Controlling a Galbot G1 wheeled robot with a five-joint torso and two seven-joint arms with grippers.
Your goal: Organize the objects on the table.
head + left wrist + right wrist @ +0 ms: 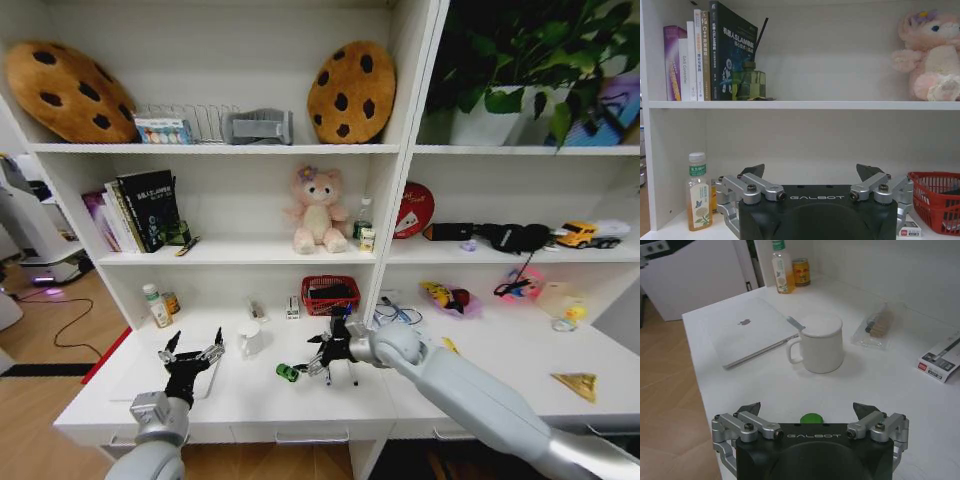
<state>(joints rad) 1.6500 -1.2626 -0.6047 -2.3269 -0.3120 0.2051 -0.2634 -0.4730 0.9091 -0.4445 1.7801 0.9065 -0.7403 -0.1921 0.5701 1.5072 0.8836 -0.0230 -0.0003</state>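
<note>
Right gripper: I have the right gripper [318, 362] low over the table [250, 395], fingers spread apart and holding nothing, with the green toy car [288, 373] just beside it. In the right wrist view a green round shape [810, 418] sits between the fingertips; I take it for part of that car.
Left gripper: my left gripper [190, 352] hangs above the silver laptop [750, 335] at the table's left end, fingers released and empty, apart from everything.
Where the clutter sits: the laptop lies flat near the left edge, the white mug [817, 344] just beside it, the white-capped bottle [156, 305] and a small can [801, 271] at the back by the shelf wall.
Risk, the car: I judge it could roll away if one finger touches first, since it is small and on wheels.
Risk, the mug: it stands near my right arm's path; a wide sweep could knock it onto the laptop.
Risk, the left side: dropping the left gripper carelessly could scrape the laptop lid.
Count: one toy car, one laptop, one mug, one bottle, one can, one clear packet [876, 326], one small box [941, 358], one red basket [330, 294].
</note>
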